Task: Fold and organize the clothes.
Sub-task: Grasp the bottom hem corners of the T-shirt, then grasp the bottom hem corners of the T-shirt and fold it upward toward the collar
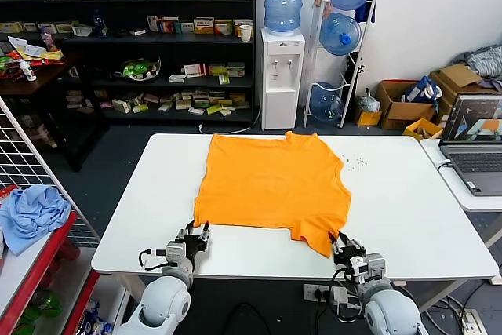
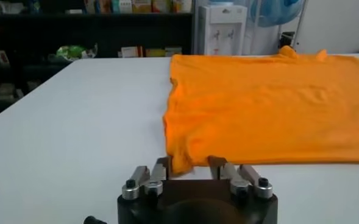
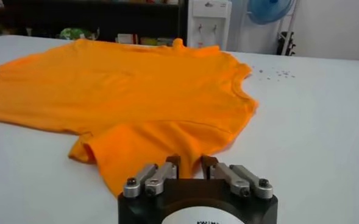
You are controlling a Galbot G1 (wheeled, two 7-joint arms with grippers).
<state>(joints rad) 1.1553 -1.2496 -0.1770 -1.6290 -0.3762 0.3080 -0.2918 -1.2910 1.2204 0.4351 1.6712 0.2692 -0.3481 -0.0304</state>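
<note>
The orange T-shirt [image 1: 271,186] lies spread flat on the white table [image 1: 416,217], plain side up, with no lettering in sight. My left gripper [image 1: 196,234] is at the shirt's near left corner. In the left wrist view [image 2: 189,167] its fingers stand apart, with the corner [image 2: 180,159] lying between them against one finger. My right gripper [image 1: 343,242] is at the near right sleeve. In the right wrist view [image 3: 191,163] its fingers are drawn in on the sleeve cloth [image 3: 167,137], which fills the gap.
A laptop [image 1: 471,135] stands on a side table at the right. A light blue cloth [image 1: 31,213] lies on a red rack at the left. A water dispenser [image 1: 282,76], bottle rack and shelves stand behind the table. Small specks [image 1: 357,162] dot the table.
</note>
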